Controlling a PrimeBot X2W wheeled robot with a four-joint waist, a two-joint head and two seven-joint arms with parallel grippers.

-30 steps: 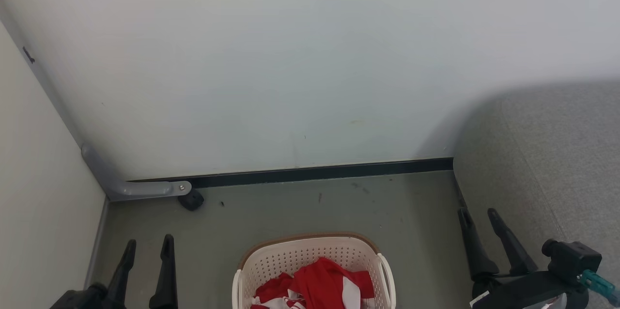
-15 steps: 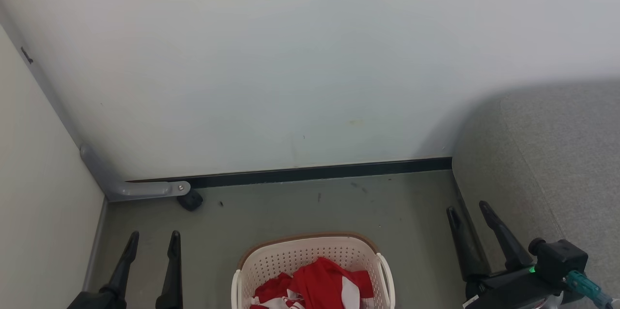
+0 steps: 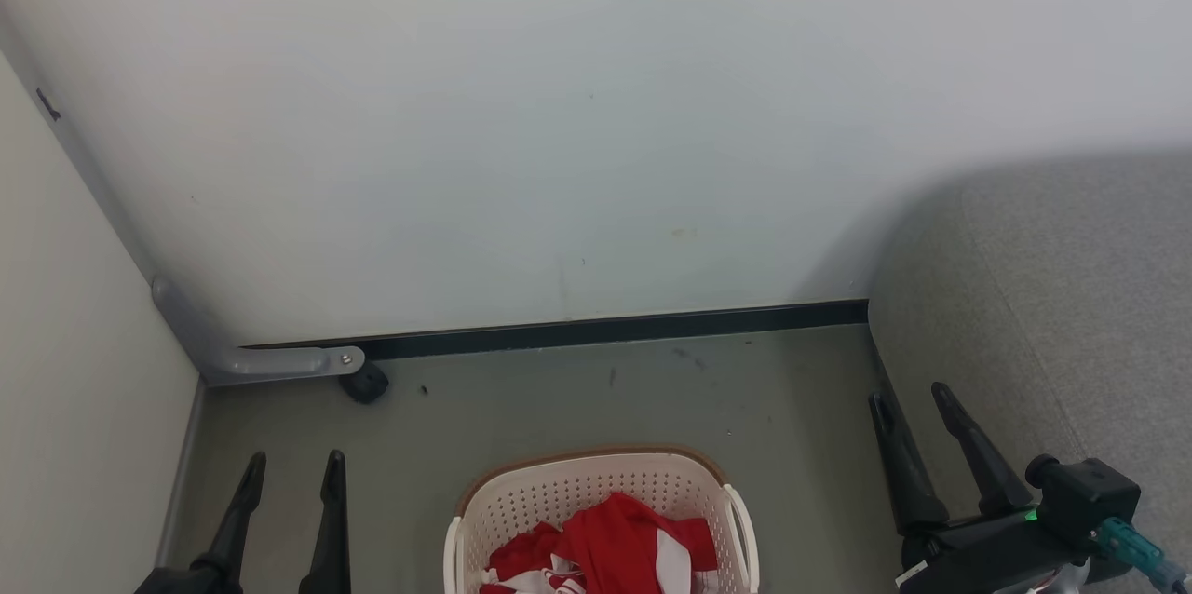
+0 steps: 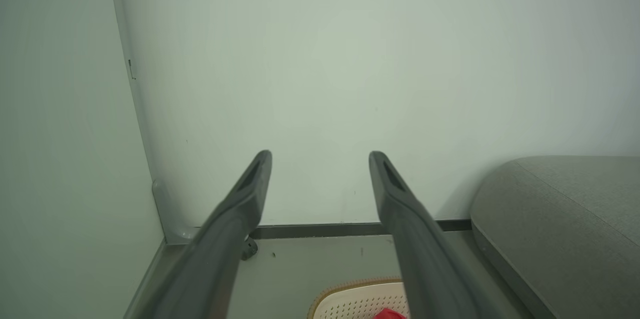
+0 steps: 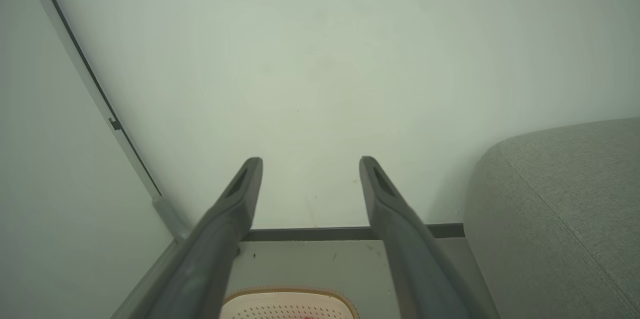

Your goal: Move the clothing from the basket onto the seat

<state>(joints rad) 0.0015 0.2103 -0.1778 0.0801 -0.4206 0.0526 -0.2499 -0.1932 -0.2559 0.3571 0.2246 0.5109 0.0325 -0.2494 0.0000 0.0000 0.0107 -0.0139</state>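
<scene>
**Surface Finish Findings**

Basket [image 3: 596, 493]: smooth cream plastic, perforated, with a slight sheen and a brown rim band.
Clothing [image 3: 610, 538]: soft red-and-white cloth, matt and creased.
Seat [image 3: 1071, 296]: grey woven upholstery, matt, coarse grain.
Wall [image 3: 559, 110]: smooth matt paint.
Floor [image 3: 559, 398]: matt, scuffed.
Corner bracket [image 3: 270, 361]: smooth grey, faint sheen.

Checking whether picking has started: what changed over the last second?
The right jaws edged slightly left and up in the head view, the left jaws slightly right; both open, holding nothing. The red-and-white fabric clothing stayed in the cream perforated plastic basket.
</scene>
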